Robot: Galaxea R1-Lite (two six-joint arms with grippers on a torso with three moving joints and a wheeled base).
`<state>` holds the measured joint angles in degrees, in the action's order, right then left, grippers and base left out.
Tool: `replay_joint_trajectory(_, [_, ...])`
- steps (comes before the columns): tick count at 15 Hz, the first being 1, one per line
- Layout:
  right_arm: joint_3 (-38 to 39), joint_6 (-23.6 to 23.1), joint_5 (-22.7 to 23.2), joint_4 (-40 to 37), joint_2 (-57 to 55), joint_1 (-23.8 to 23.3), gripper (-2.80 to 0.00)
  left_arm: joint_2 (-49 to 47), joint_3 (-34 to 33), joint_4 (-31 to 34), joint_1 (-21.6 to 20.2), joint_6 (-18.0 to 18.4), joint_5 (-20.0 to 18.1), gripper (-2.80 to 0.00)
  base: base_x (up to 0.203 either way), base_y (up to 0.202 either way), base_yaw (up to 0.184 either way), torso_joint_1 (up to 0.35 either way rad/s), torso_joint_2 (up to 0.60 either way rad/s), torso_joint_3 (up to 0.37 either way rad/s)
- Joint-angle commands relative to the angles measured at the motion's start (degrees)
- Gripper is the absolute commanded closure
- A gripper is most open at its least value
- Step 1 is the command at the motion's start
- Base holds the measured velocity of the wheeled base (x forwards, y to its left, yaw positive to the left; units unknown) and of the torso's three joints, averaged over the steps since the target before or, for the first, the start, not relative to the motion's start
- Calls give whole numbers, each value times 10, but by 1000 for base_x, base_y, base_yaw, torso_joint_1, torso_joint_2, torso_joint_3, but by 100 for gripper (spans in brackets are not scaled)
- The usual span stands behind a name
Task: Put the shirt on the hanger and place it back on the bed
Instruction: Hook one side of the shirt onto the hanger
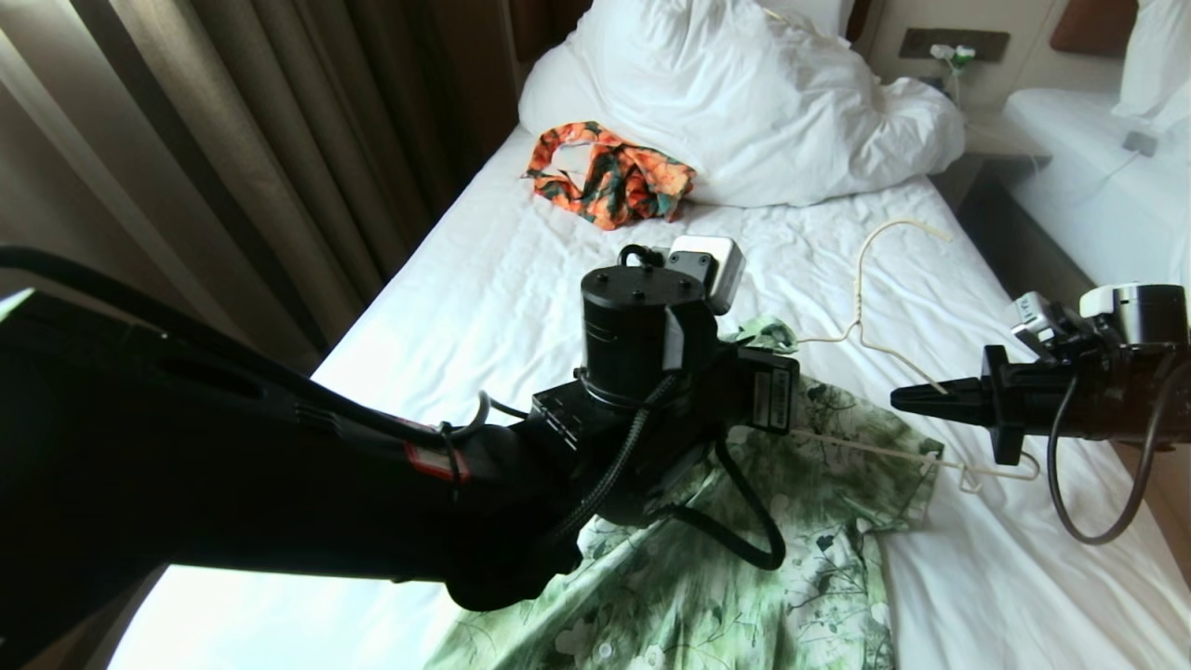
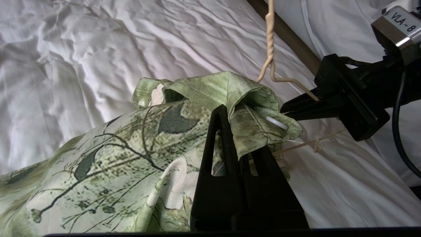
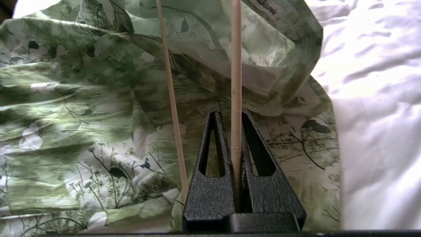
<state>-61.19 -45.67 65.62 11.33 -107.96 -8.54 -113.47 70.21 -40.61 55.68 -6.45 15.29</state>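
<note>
While the left gripper (image 2: 241, 141) is pinching the shirt (image 1: 744, 577) collar on the bed (image 1: 484, 279), the right gripper (image 3: 235, 131) is clamping the hanger (image 1: 865, 298), feeding one arm sideways into the neck

Black arms, looping black cables, triangular textured jaws, silver "VLA-8" label.

High head view, close wrist views.

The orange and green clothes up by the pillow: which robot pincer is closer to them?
Left. The left pincer holds the shirt's collar mid-bed, just below the orange garment. The right pincer grips the hanger farther off, near the bed's right edge.
</note>
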Motion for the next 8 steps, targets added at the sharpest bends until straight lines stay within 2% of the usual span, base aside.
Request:
replay_joint_trajectory(1, [7, -2, 4, 1, 12, 16, 0, -11, 27, 6, 21, -1, 11, 0, 0, 0, 0, 0, 0, 0])
replay_joint_trajectory(3, [9, 20, 4, 1, 30, 16, 0, -13, 41, 8, 52, 0, 36, 0, 0, 0, 0, 0, 0, 0])
replay_joint_trajectory(5, [15, 41, 8, 1, 44, 16, 0, -20, 57, 24, 75, 0, 39, 0, 0, 0, 0, 0, 0, 0])
replay_joint_trajectory(8, [39, 44, 28, 4, 70, 28, 0, -22, 69, 53, 115, -12, 40, 0, 0, 0, 0, 0, 0, 0])
